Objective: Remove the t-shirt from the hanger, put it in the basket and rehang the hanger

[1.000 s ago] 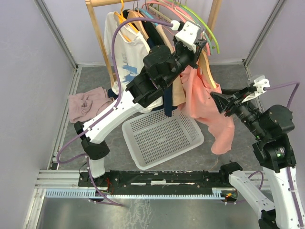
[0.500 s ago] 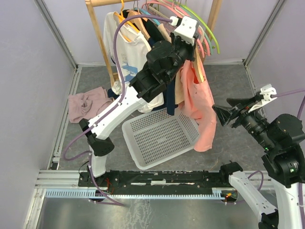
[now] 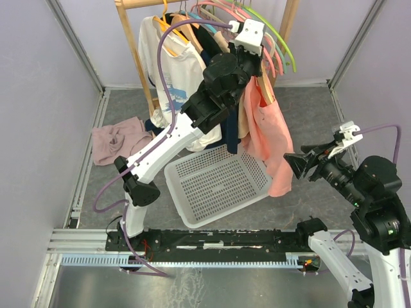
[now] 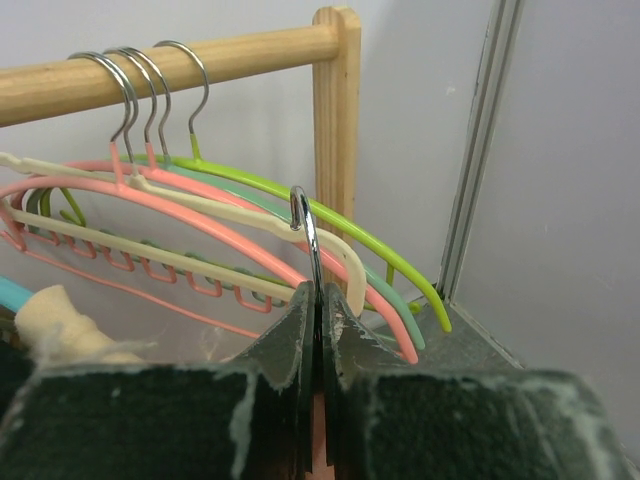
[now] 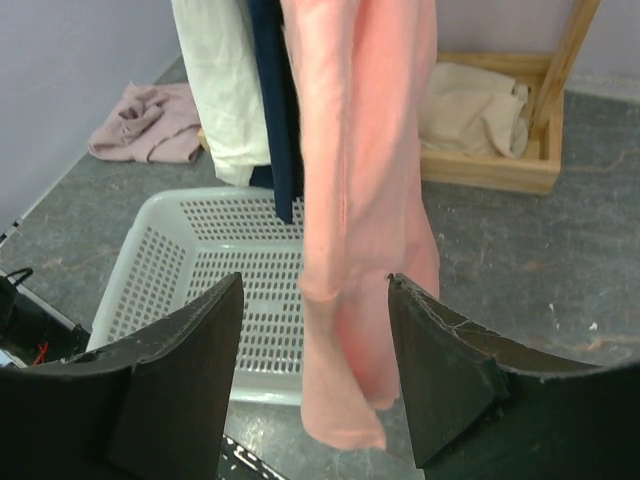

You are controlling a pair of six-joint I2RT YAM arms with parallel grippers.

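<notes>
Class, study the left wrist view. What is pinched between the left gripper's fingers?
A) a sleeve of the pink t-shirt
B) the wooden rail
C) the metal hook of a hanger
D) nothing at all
C: the left gripper is shut on the metal hook, which rises from between its fingers, with its curved top below the wooden rail.
</notes>
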